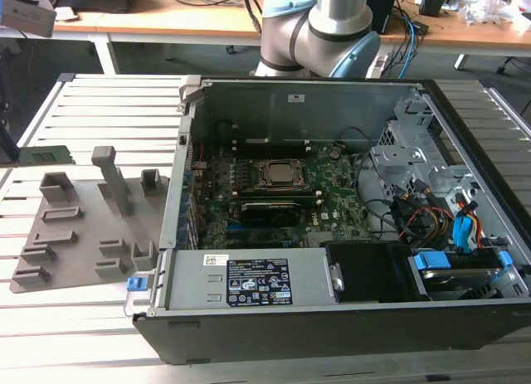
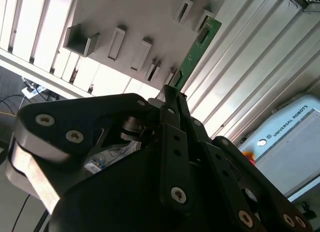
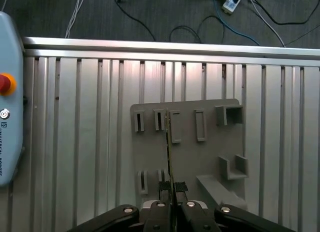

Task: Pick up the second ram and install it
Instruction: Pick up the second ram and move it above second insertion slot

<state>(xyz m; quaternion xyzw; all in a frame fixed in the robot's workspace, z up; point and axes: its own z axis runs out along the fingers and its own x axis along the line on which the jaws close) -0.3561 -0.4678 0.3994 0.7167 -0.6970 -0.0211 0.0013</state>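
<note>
Over the grey holder plate (image 3: 192, 162), the gripper (image 3: 171, 189) pinched the 2nd ram (image 3: 168, 142); pick-up judged in hand. Installation would require squaring it to a motherboard (image 1: 332, 206) slot.

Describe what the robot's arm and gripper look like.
The arm is a silver-grey metal tube with rounded joint housings capped in light blue. The gripper is black, built from flat, bar-shaped linkage pieces pinned with silver screw heads and narrowing toward the tips. In the second wrist view, a black, rounded plate with two screws sits on one side of it.
</note>
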